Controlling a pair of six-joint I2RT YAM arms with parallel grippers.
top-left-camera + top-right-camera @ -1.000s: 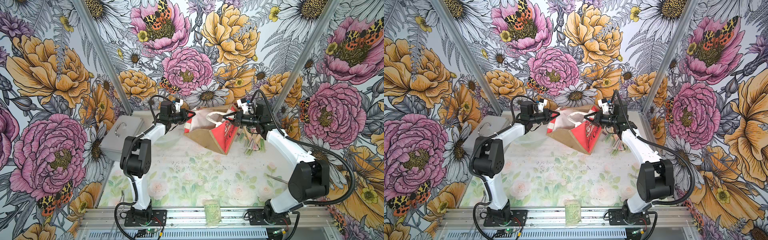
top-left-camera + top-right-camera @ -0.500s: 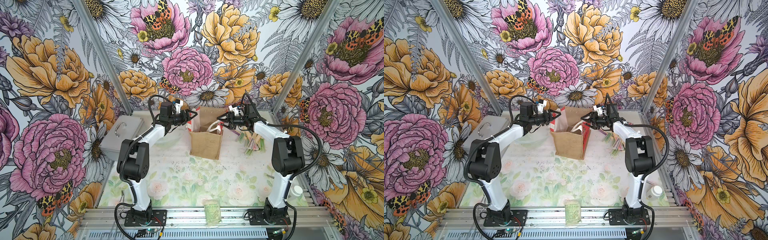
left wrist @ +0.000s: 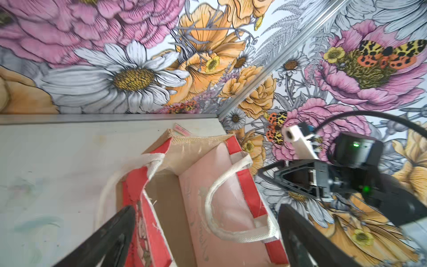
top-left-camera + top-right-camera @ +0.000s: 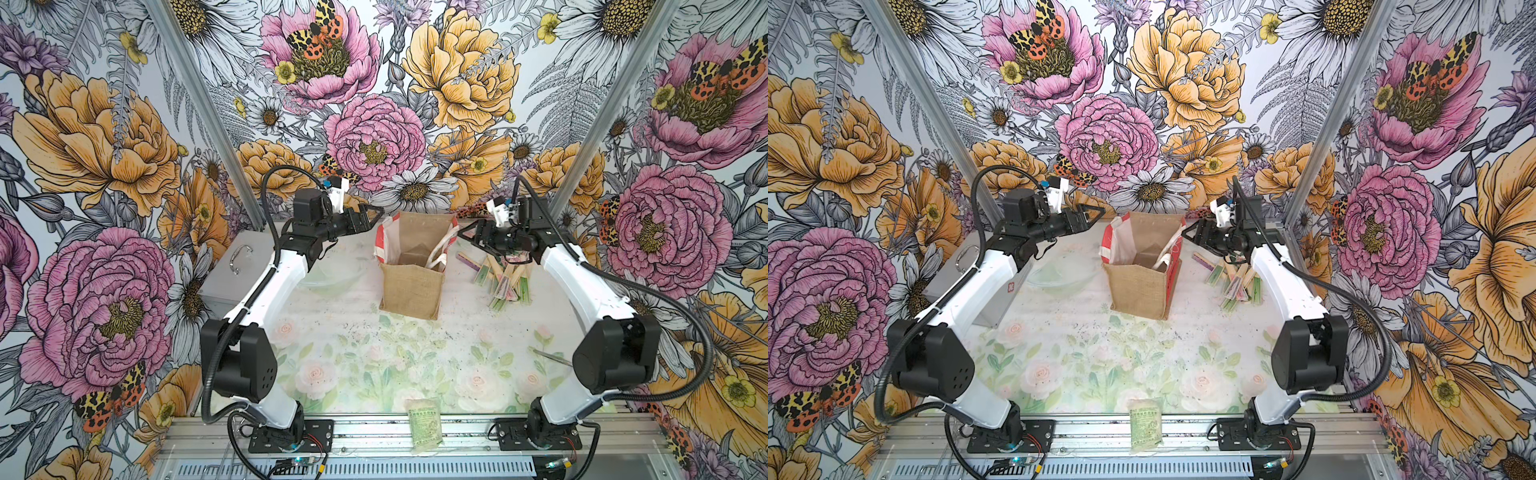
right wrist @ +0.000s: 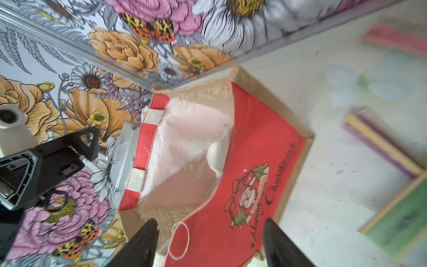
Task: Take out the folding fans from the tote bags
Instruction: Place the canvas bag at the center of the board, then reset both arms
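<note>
The tote bag stands upright at the back middle of the table. It is tan burlap with red sides, and its mouth is open. Inside it I see only the brown floor and a white rope handle. The folding fans lie in a loose pile on the table to the right of the bag, with a purple one nearest it. My left gripper hovers open just left of the bag's rim. My right gripper hovers open just right of the rim. Neither holds anything.
A grey metal case sits at the back left, with a clear bowl beside it. A green printed packet lies at the front edge. A thin stick rests near the right arm's base.
One second ago both grippers were shut on the bag's rims and held it tilted. The bag now stands upright, and both grippers have opened and drawn slightly away from it.
</note>
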